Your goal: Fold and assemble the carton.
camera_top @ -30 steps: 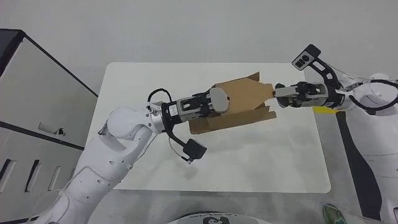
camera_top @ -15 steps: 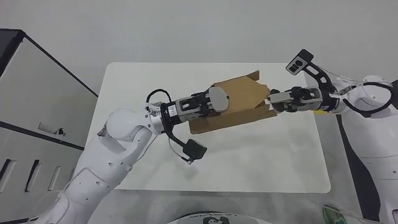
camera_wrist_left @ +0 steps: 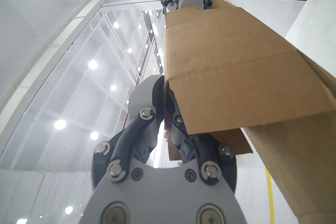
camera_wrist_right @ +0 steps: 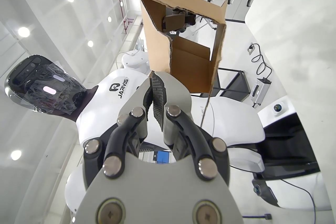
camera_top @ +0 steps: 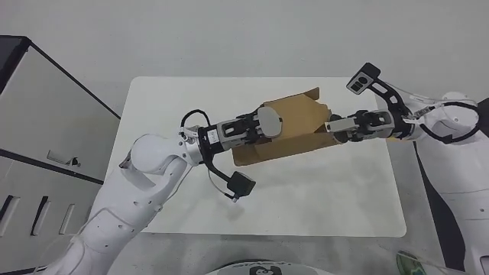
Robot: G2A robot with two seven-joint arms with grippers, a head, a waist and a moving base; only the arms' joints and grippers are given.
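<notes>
1. The carton (camera_top: 294, 126) is up as an open sleeve, lying on its side over the table (camera_top: 191, 107) and stretched between the two grippers.
2. The left gripper (camera_wrist_left: 164, 96) is clamped on one wall at its end of the carton, one finger outside the card and the other tucked inside.
3. The right gripper (camera_wrist_right: 156, 79) has its fingers pressed together, tips hard against the edge of a flap (camera_wrist_right: 156, 46) directly ahead of it. Whether a sliver of card is nipped there, I can't tell.
4. From the right gripper's end you look straight through the sleeve to the other gripper beyond, so neither end is closed. I'd say the body is squared up, while folding in the flaps and shutting both ends is all still to do.
5. Against a second ago, the right gripper has pushed in toward the carton, and the flap that jutted out at it now sits tucked closer. The left gripper hasn't budged and keeps its grip.
</notes>
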